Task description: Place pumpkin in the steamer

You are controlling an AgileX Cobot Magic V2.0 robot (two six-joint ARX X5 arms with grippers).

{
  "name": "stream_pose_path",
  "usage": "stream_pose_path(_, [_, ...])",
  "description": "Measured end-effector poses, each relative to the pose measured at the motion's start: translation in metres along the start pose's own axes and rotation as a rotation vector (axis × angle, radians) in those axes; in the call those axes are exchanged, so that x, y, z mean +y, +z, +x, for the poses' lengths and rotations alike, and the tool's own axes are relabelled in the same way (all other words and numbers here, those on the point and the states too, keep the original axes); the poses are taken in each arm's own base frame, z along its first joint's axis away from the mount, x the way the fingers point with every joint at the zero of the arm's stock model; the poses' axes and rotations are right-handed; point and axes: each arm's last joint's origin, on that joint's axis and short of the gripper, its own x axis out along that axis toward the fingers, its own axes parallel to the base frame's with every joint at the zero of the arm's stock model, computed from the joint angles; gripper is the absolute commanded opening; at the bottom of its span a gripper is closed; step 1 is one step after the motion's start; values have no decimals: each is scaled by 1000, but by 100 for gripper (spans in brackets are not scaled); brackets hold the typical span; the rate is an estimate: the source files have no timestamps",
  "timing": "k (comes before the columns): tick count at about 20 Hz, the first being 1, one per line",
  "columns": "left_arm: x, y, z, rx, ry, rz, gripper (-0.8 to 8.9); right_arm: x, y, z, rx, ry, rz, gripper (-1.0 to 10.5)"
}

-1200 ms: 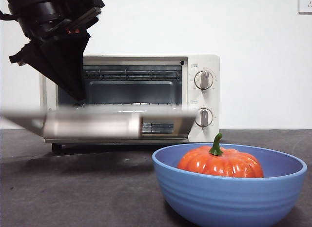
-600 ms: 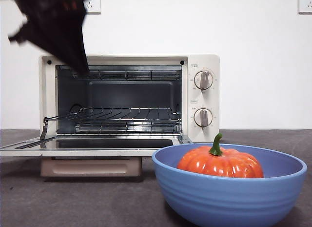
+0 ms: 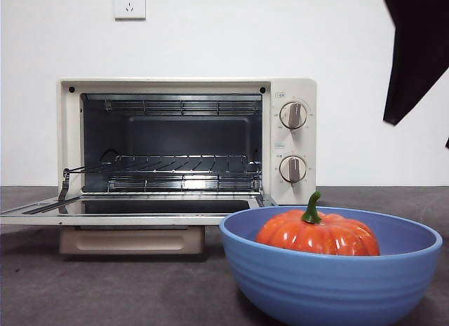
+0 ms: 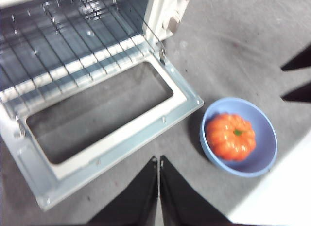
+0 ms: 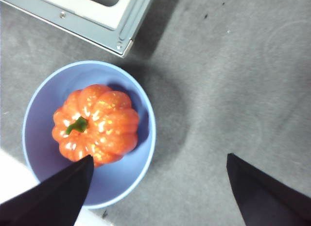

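the pumpkin (image 3: 317, 234) is sitting in a blue bowl (image 3: 330, 280) nearest the camera on the dark grey desk (image 3: 105, 291). the right pincer (image 5: 158, 184) is hanging above it with jaws spread wide, gripping nothing. the left pincer (image 4: 159, 187) is hovering high with jaws pressed together, empty. behind, the steamer (image 3: 186, 140) is standing with its door (image 3: 133, 212) lying flat open, against a white wall (image 3: 280, 31) bearing a socket (image 3: 130, 3).
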Motion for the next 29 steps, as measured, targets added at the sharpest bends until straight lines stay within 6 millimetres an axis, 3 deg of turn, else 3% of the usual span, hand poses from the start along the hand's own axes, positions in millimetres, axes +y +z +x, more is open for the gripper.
stream_pose_path(6, [0, -30, -4, 46, 2, -20, 15, -2, 11, 26, 64, -7, 7, 327])
stream_pose_path(20, [-1, -32, -10, 20, 1, -17, 15, 3, 16, 76, 209, -15, -10, 187])
stream_pose_path(26, [-1, -32, -10, 20, 1, -17, 15, 6, 16, 82, 225, -13, -21, 17])
stream_pose_path(29, [-1, -32, -10, 19, 1, -16, 15, 6, 15, 81, 231, -15, -20, 10])
